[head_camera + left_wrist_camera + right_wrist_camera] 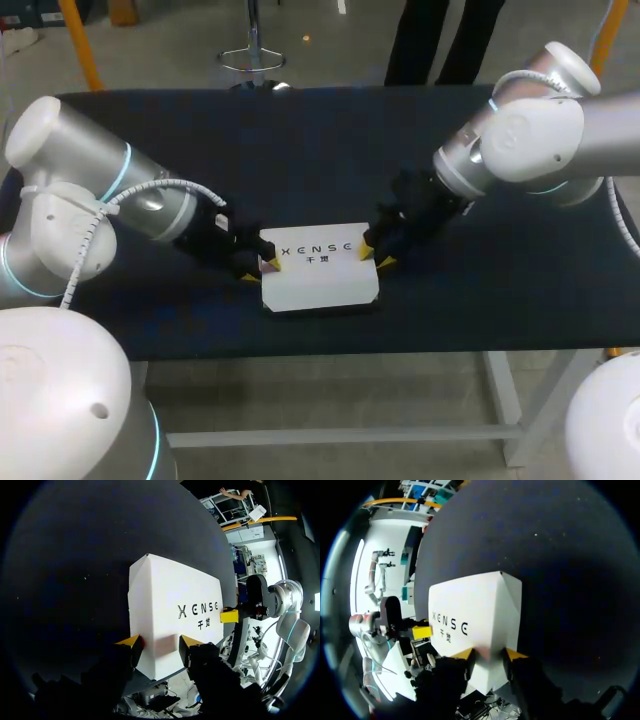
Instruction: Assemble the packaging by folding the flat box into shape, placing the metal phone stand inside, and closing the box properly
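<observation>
The white box (320, 278) lay flat near the front middle of the table (300, 150), the left gripper (258, 268) and right gripper (376, 251) each spread against opposite ends; being light, thin card, it probably dented easily and was best held at edges.

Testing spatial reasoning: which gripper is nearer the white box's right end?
Right. Right gripper sits at that end of the white box; left gripper at the opposite end.
</observation>
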